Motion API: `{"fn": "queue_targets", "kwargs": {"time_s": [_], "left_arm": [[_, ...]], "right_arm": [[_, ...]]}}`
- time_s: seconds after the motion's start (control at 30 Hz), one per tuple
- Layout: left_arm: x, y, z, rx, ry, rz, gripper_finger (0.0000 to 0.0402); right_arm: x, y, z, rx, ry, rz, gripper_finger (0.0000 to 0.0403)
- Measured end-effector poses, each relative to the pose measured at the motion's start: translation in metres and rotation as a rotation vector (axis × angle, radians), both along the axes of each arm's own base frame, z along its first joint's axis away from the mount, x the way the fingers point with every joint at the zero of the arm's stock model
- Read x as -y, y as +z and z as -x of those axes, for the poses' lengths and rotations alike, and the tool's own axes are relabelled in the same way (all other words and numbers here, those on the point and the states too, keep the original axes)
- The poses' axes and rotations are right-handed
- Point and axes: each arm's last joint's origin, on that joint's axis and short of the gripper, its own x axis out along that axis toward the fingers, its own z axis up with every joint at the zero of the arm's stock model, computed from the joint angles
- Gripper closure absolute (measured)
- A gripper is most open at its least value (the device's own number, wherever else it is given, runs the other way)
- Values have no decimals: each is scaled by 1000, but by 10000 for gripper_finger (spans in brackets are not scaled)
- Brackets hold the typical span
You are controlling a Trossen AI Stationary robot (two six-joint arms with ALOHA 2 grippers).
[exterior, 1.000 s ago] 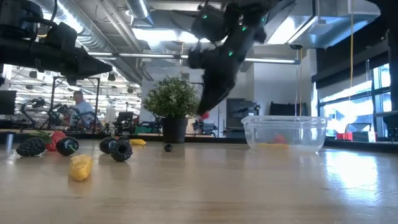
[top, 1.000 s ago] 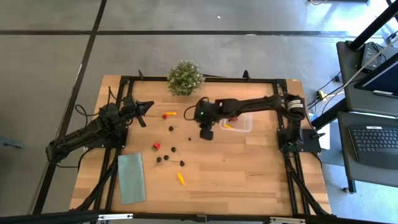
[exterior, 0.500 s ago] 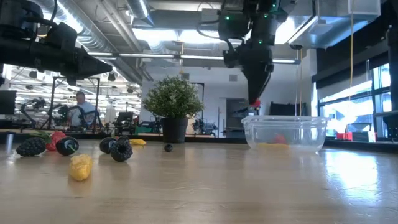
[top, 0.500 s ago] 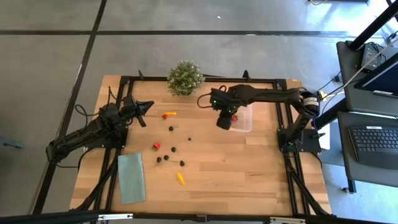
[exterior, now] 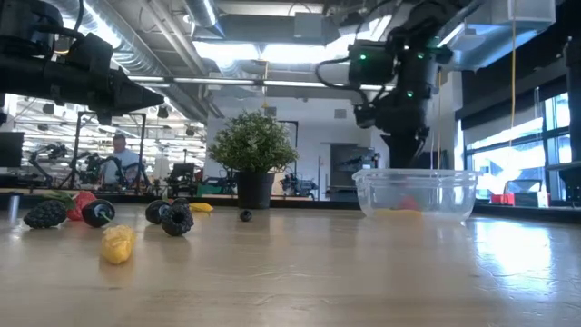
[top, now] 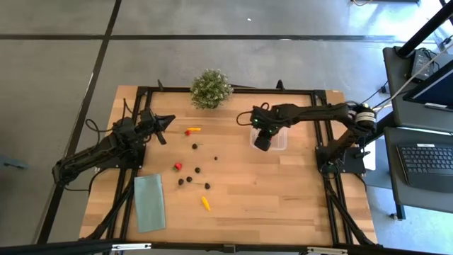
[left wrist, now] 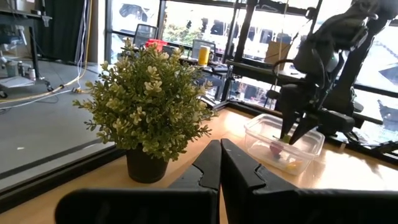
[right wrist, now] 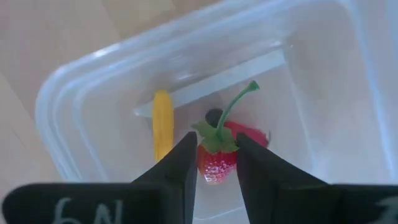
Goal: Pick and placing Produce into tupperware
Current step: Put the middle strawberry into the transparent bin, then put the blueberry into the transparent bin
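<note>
The tupperware (top: 277, 139) is a clear square box on the table's right half, also seen in the low view (exterior: 418, 193). My right gripper (top: 262, 144) points down into it and is shut on a red strawberry piece (right wrist: 216, 167). A yellow piece (right wrist: 163, 127) and another red piece (right wrist: 252, 134) lie on the box floor. More produce lies left of the table's middle: dark berries (top: 195, 146), a red piece (top: 178, 166) and a yellow piece (top: 205, 204). My left gripper (top: 164, 122) waits shut near the far left. My right gripper pinches the strawberry's red body (right wrist: 205, 169) between its two fingers, coming from above and pointing down. The green cap and stem (right wrist: 233, 109) stick out past the fingertips. The strawberry hangs inside the box, over the pieces lying there.
A bushy potted plant (top: 211, 88) stands at the far edge, left of the tupperware. A flat pale-green cloth (top: 149, 202) lies near the front left. A red and yellow pair (top: 191, 130) lies in front of my left gripper. Bare wood stretches along the near edge and right front.
My right gripper has carried the red piece from the table's middle toward the right edge, over the tupperware. It has turned from slanting to pointing straight down and has sunk to the box's rim. The left arm has kept still.
</note>
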Motion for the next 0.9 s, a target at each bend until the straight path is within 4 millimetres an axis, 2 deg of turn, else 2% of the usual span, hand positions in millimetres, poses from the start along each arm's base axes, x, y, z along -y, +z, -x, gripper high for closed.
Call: {"fn": "queue_targets", "kwargs": {"time_s": [0.3, 0.6, 0.8, 0.9], "left_arm": [[0, 0, 0, 0, 0, 0, 401], [0, 0, 0, 2, 0, 4, 401], [0, 0, 0, 2, -1, 4, 401], [0, 0, 0, 2, -1, 4, 401]], "right_arm": [[-4, -11, 12, 94, 64, 46, 289], [-7, -11, 10, 105, 90, 50, 254], [-5, -10, 11, 102, 134, 68, 208], [-3, -3, 11, 140, 151, 101, 184]]}}
